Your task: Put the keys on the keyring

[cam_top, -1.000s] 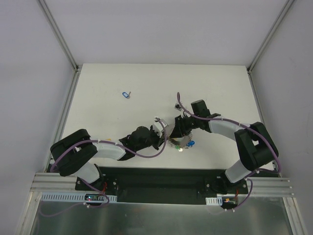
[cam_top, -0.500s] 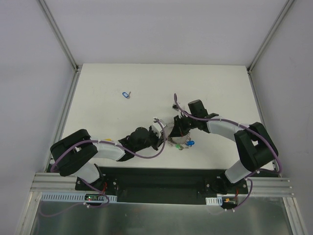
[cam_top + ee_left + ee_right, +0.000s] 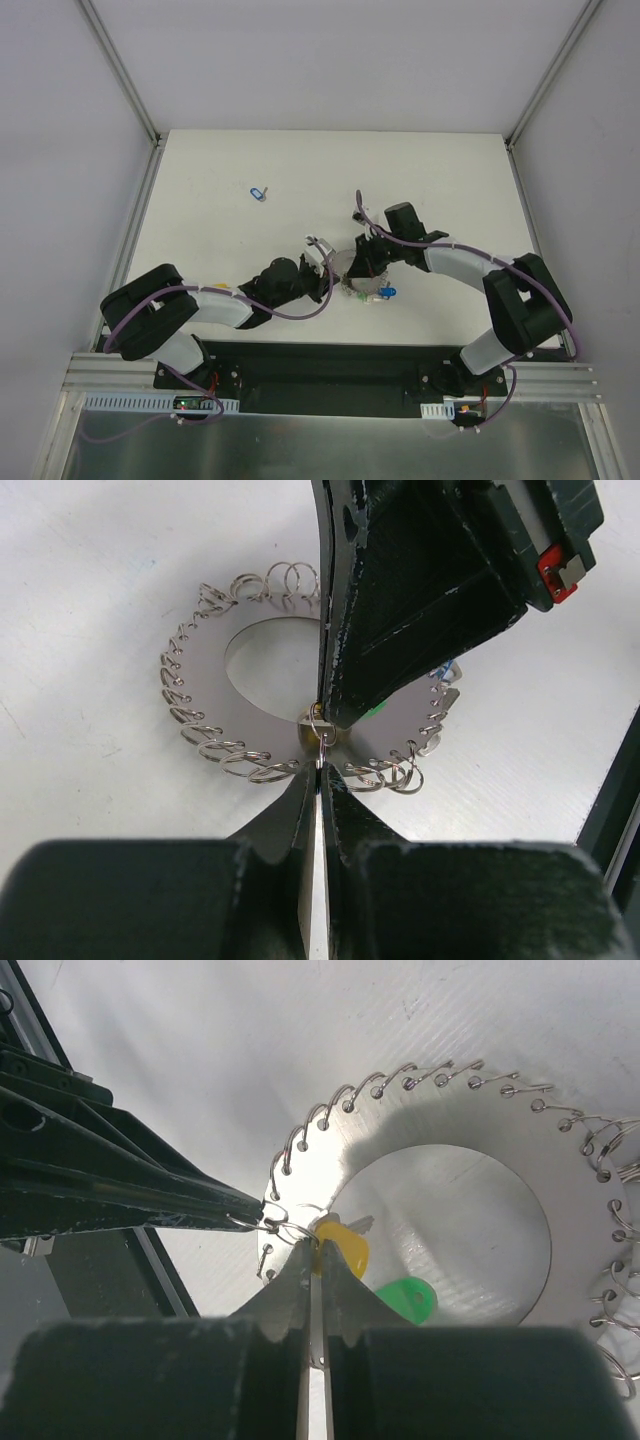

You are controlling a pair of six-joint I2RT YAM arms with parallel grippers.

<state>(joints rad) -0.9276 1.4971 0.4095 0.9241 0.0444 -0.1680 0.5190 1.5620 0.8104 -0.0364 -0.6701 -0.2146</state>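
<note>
The keyring (image 3: pixel 255 695), a flat grey metal ring with wire loops round its rim, is held between my two grippers near the table's front middle (image 3: pixel 355 272). My left gripper (image 3: pixel 320 767) is shut on one small wire loop at the ring's rim. My right gripper (image 3: pixel 316 1250) is shut on the yellow key (image 3: pixel 343 1245), right beside that loop; the ring's rim (image 3: pixel 345 1135) shows behind it. A green key (image 3: pixel 408 1300) hangs just right of the yellow one. A blue key (image 3: pixel 388 292) lies by the ring. In the top view the left gripper (image 3: pixel 326 263) and right gripper (image 3: pixel 352 270) meet tip to tip.
A second blue key (image 3: pixel 259 193) lies alone on the white table toward the far left. The table's metal side rails (image 3: pixel 138 225) and grey walls bound the space. The black base plate (image 3: pixel 330 365) runs along the near edge.
My left gripper has shifted slightly away from the near edge. My left gripper has stayed shut, and my right gripper has closed.
</note>
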